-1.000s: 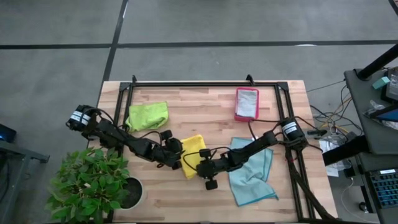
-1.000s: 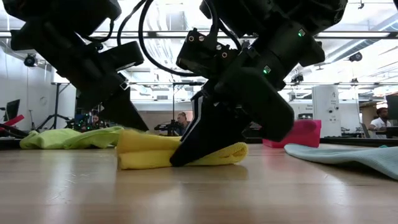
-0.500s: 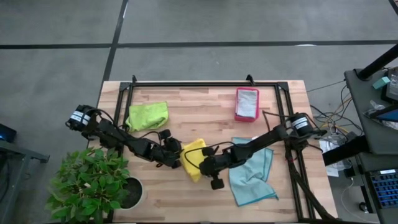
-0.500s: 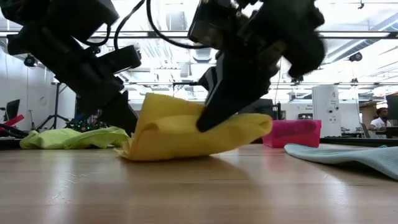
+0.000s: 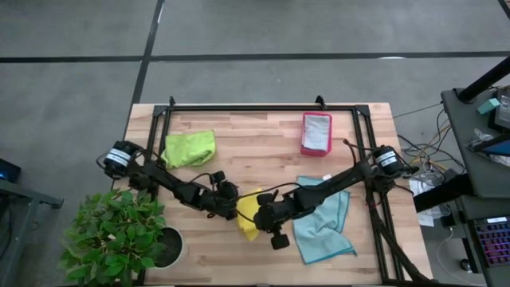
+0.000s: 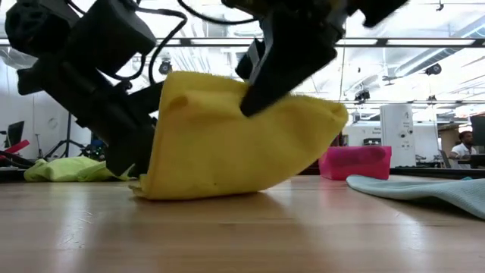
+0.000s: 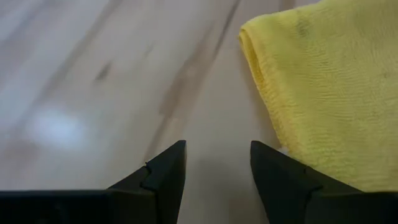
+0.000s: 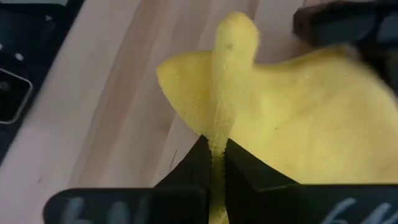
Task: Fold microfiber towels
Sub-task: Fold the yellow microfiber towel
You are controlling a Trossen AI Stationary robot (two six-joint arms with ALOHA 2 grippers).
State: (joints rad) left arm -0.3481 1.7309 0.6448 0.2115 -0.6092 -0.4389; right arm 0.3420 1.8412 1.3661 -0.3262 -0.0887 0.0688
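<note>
A yellow towel [image 5: 249, 217] stands half raised near the middle of the table; its lower part [image 6: 197, 186] rests on the wood. My right gripper [image 5: 261, 214] is shut on its upper part, as the right wrist view [image 8: 214, 155] shows. My left gripper [image 7: 217, 168] is open, low over the table at the towel's left side [image 6: 132, 159], with the towel [image 7: 323, 87] beside one finger. A lime green towel [image 5: 189, 147] lies bunched at the back left. A light blue towel [image 5: 323, 219] lies spread at the right. My right gripper pinches a raised fold of the yellow towel [image 8: 219, 127] between its two shut fingers, near the towel's top edge [image 6: 250, 83], coming from above at a slant. The towel hangs below the fingers, and its bottom rests on the table. My left gripper has one finger [image 7: 292, 180] right beside the towel's lower edge; I cannot tell whether it touches.
A pink-red tray [image 5: 316, 132] with a grey cloth in it stands at the back right. A black frame [image 5: 263, 108] runs along the table's far and side edges. A potted plant [image 5: 119, 231] stands off the near left corner. People show far behind the table.
My right gripper has gone up with the yellow towel's upper part. The towel, which lay as a flat folded roll, now stands tall, drawn up from the table with its bottom still down. My left gripper has stayed low at the towel's left end.
</note>
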